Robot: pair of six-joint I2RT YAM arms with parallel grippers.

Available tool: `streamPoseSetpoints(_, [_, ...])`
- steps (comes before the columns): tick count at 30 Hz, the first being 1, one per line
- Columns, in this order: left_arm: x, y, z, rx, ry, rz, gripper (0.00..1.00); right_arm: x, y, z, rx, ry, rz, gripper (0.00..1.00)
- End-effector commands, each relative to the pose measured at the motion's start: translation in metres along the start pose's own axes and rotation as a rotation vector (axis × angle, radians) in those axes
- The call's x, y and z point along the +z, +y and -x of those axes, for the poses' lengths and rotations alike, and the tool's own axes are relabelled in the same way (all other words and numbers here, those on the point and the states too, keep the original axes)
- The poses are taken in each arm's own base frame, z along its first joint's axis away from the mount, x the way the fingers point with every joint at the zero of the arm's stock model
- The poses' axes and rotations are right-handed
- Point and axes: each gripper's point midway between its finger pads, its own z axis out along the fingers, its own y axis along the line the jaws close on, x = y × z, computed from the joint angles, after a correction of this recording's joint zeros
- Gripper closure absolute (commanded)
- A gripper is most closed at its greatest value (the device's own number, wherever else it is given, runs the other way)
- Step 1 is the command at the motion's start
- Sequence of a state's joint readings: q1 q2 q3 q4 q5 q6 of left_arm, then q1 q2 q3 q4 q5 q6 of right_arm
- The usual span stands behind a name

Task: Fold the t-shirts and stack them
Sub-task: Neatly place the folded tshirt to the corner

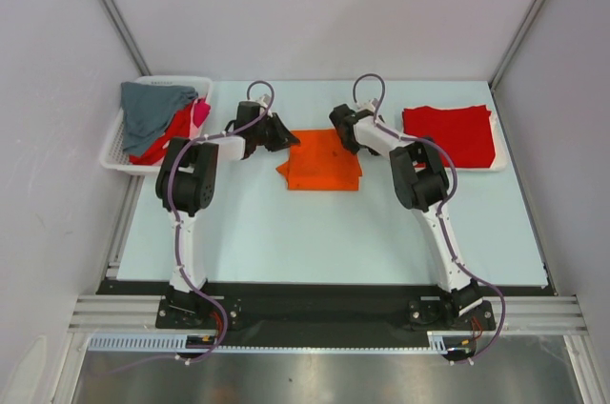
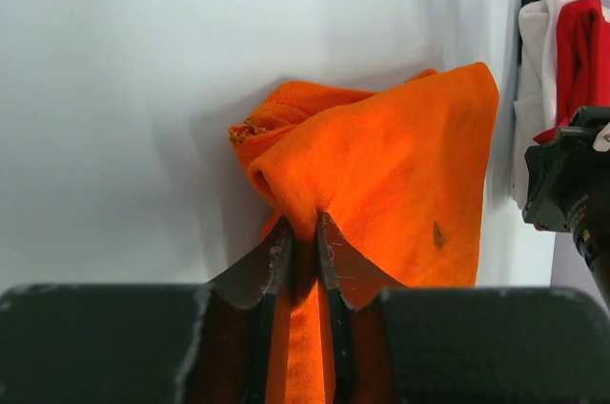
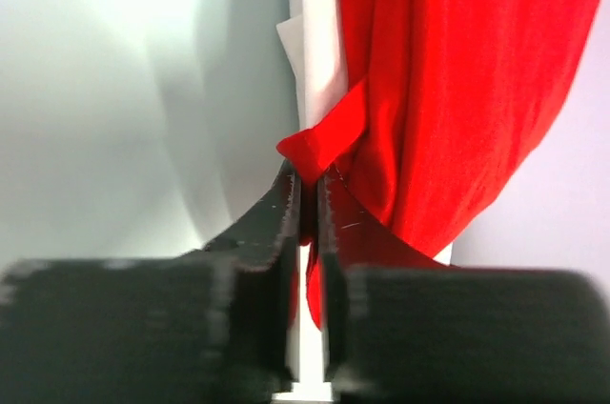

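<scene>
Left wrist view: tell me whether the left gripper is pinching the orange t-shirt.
Yes, the left gripper has a fold of the orange t-shirt clamped between its nearly closed jaws.

No text, label, brand, number or sign can be read in any of the 3 views.
</scene>
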State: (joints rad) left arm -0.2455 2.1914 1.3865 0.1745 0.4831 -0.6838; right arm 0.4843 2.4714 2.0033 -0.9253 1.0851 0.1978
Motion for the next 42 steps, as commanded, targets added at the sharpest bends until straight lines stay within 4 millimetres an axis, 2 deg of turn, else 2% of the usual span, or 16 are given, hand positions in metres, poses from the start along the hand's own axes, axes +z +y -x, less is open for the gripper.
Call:
streamPoseSetpoints(1, [-0.016, -0.028, 0.019, 0.027, -0.042, -0.066, 0.82, -0.041, -0.004, 0.036, 0.127, -0.085, 0.117, 0.88])
streamPoseSetpoints(2, [-0.016, -0.028, 0.019, 0.027, -0.041, -0.067, 0.81, -0.044, 0.0, 0.038, 0.138, -0.08, 0.161, 0.64])
streamPoseSetpoints(5, [-0.016, -0.025, 0.017, 0.028, -0.041, -0.059, 0.79, -0.046, 0.001, 0.04, 0.172, -0.068, 0.216, 0.47])
streamPoseSetpoints(9, [-0.021, -0.024, 0.02, 0.037, -0.058, -0.037, 0.73, -0.049, -0.006, 0.046, 0.261, -0.05, 0.331, 0.47])
streamPoseSetpoints(13, [-0.025, -0.024, 0.022, 0.048, -0.07, -0.021, 0.54, -0.06, -0.015, 0.055, 0.355, -0.062, 0.462, 0.45])
streamPoseSetpoints(14, [-0.026, -0.024, 0.023, 0.048, -0.074, -0.018, 0.52, -0.07, -0.02, 0.062, 0.394, -0.075, 0.537, 0.44])
streamPoseSetpoints(17, [-0.027, -0.024, 0.024, 0.053, -0.079, -0.012, 0.48, -0.066, -0.017, 0.061, 0.484, -0.063, 0.664, 0.36])
streamPoseSetpoints(18, [-0.027, -0.023, 0.024, 0.051, -0.077, -0.01, 0.46, -0.072, -0.023, 0.071, 0.532, -0.092, 0.717, 0.35])
streamPoseSetpoints(19, [-0.028, -0.023, 0.024, 0.05, -0.078, -0.009, 0.43, -0.061, -0.02, 0.062, 0.555, -0.058, 0.758, 0.34])
streamPoseSetpoints(21, [-0.028, -0.025, 0.024, 0.05, -0.076, -0.011, 0.4, -0.077, -0.011, 0.075, 0.605, -0.088, 0.953, 0.32])
streamPoseSetpoints(22, [-0.029, -0.025, 0.024, 0.047, -0.077, -0.008, 0.37, -0.071, -0.012, 0.074, 0.639, -0.08, 0.998, 0.31])
streamPoseSetpoints(25, [-0.029, -0.02, 0.024, 0.045, -0.077, 0.013, 0.36, -0.087, 0.007, 0.074, 0.654, -0.096, 1.216, 0.3])
streamPoseSetpoints(28, [-0.029, -0.015, 0.026, 0.045, -0.083, 0.039, 0.35, -0.086, 0.023, 0.072, 0.645, -0.078, 1.29, 0.35])
streamPoseSetpoints(33, [-0.032, -0.014, 0.033, 0.044, -0.1, 0.062, 0.34, -0.093, 0.043, 0.08, 0.65, -0.08, 1.405, 0.31])
streamPoseSetpoints(36, [-0.034, -0.011, 0.033, 0.048, -0.107, 0.076, 0.27, -0.093, 0.053, 0.081, 0.654, -0.079, 1.437, 0.29])
streamPoseSetpoints(42, [-0.026, -0.001, 0.031, 0.041, -0.094, 0.094, 0.26, -0.077, 0.077, 0.075, 0.66, -0.02, 1.431, 0.33])
